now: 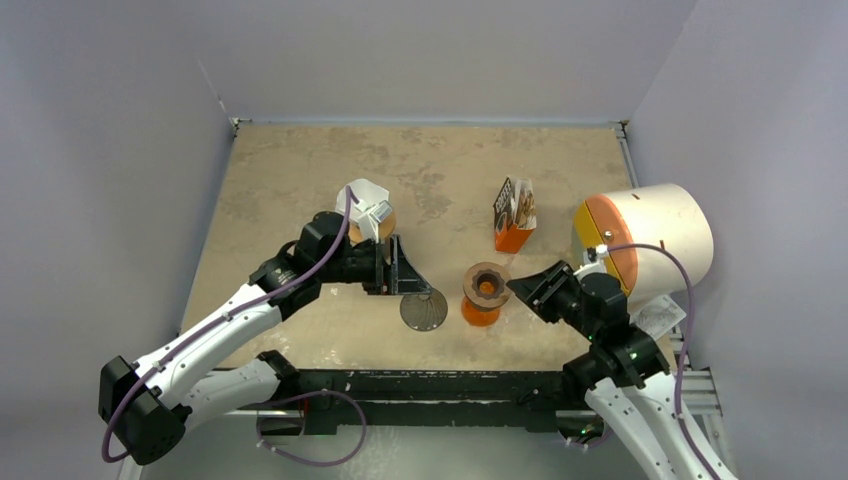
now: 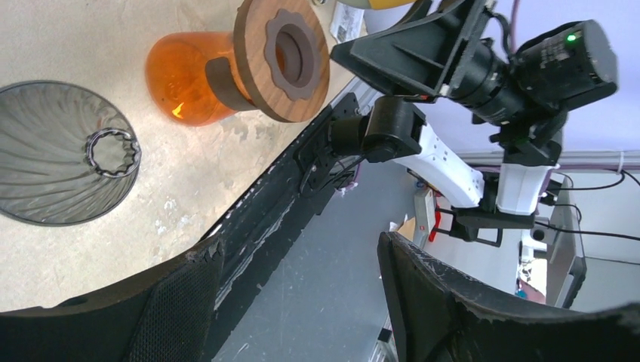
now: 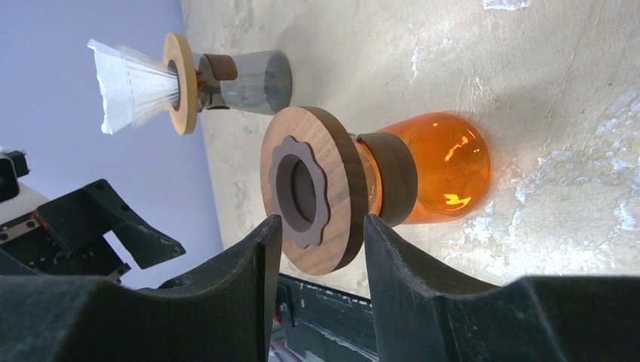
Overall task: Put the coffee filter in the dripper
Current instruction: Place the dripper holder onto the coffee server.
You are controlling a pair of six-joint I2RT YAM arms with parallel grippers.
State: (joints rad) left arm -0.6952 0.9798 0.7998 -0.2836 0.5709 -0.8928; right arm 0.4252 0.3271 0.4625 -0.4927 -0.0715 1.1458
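white paper coffee filter (image 1: 362, 196) sits in grey glass dripper (image 3: 249, 72) beside the left arm. left gripper (image 2: 300, 249) open, empty. right gripper (image 3: 321, 226) open, facing orange glass dripper (image 3: 423, 170). pinch filter rim lightly; lower it centred.

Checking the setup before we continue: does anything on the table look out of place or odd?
Yes. The dark ribbed cone lies loose on the table beside the orange carafe, apparently wide rim down, and the carafe's wooden collar is empty. Nothing spilled or broken shows.
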